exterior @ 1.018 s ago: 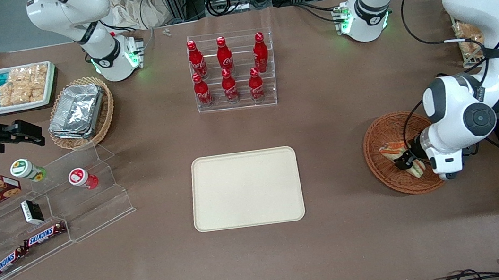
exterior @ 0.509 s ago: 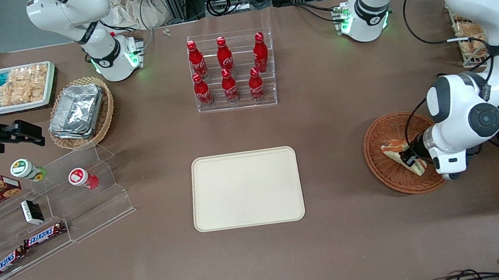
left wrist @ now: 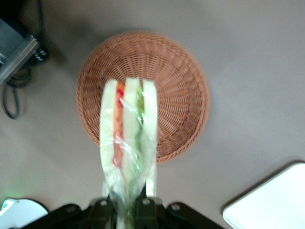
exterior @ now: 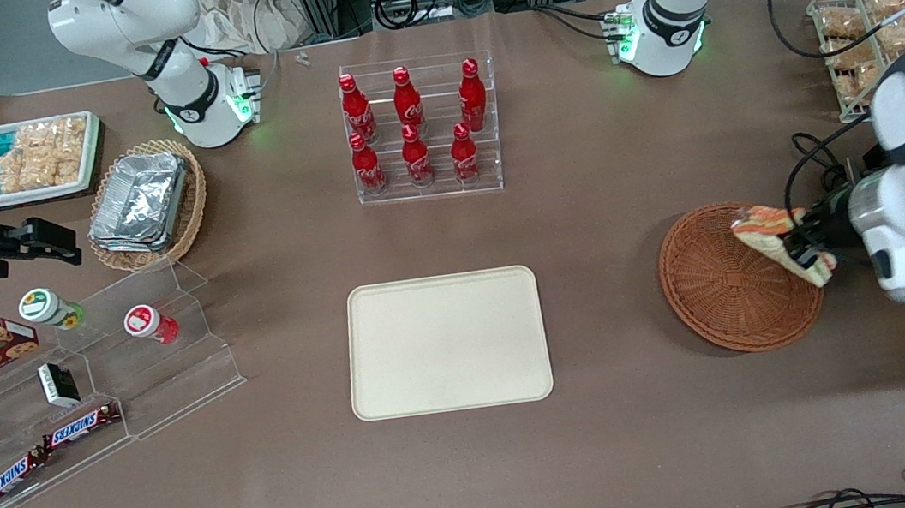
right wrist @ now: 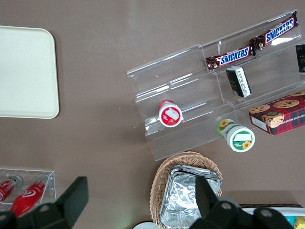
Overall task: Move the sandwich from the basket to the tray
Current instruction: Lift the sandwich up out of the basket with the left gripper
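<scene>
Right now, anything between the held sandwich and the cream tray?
Nothing visible. The gripper is shut on the sandwich, lifted above the basket at its rim. Between basket and tray the front view shows only bare brown tabletop; the bottle rack stands farther from the camera, off that line.

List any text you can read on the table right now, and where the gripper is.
"SNICKERS": two bars on the clear stepped stand.
Red bottles' white script: too small to read.
Cookie box, two small cups: print unreadable.
Gripper holds the sandwich above the basket.
</scene>
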### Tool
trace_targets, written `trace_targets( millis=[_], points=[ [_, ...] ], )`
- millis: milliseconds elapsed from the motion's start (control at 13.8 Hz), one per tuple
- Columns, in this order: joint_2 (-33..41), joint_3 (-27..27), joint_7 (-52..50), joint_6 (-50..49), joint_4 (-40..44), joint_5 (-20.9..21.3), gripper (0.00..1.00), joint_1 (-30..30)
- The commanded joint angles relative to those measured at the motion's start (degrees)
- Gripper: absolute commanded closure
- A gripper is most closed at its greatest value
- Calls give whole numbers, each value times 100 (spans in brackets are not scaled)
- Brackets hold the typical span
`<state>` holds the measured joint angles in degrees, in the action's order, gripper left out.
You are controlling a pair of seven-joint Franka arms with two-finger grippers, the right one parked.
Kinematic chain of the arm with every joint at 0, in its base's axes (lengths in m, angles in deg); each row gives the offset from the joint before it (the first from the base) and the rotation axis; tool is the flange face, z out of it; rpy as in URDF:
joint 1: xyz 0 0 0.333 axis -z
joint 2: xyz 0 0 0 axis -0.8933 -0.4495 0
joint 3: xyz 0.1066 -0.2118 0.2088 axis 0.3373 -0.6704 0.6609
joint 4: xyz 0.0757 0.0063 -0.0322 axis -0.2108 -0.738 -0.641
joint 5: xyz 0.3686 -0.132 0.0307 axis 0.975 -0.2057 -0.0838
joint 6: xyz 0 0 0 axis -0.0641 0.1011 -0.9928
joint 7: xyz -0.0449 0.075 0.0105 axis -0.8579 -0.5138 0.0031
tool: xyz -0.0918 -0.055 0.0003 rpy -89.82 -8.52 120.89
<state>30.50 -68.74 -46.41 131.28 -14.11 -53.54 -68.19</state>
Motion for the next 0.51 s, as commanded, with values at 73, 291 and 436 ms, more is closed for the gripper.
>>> trace_targets(
  millis=[73, 291, 436],
  points=[
    [10, -196, 568, -616, 731, -72, 83, 60],
    [-15, -897, 1280, -616, 695, -55, 83, 69],
    [-172, -1495, 1755, -538, 695, 15, 83, 182]
  ],
)
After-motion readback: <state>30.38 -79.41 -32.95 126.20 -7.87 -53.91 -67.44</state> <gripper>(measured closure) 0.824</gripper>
